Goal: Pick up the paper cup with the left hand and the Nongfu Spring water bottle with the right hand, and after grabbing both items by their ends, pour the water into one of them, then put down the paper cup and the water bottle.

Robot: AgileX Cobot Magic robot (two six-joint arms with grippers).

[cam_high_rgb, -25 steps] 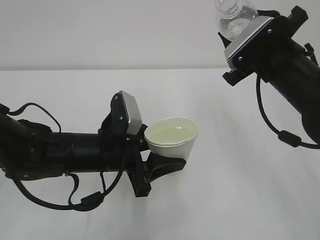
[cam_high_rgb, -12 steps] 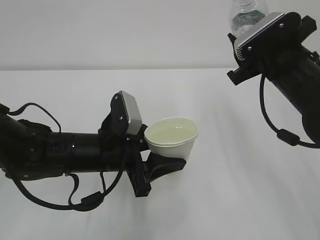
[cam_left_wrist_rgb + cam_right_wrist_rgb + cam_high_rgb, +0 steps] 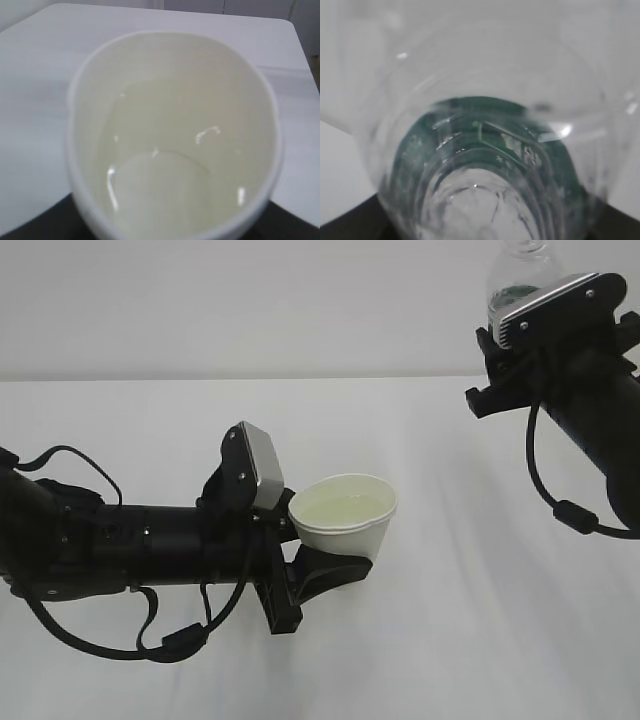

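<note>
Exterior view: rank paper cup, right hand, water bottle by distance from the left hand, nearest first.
1. paper cup: held in the left hand, centre of view.
2. right hand: upper right, raised well above the table.
3. Nongfu Spring water bottle: top right edge, gripped there; only marginally beyond the right hand, nearly too close to call.

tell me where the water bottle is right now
The Nongfu Spring water bottle sits at the exterior view's top right, held by the right hand, far above and right of the paper cup.

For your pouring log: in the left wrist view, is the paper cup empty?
No. The paper cup holds clear water covering its bottom.
</note>
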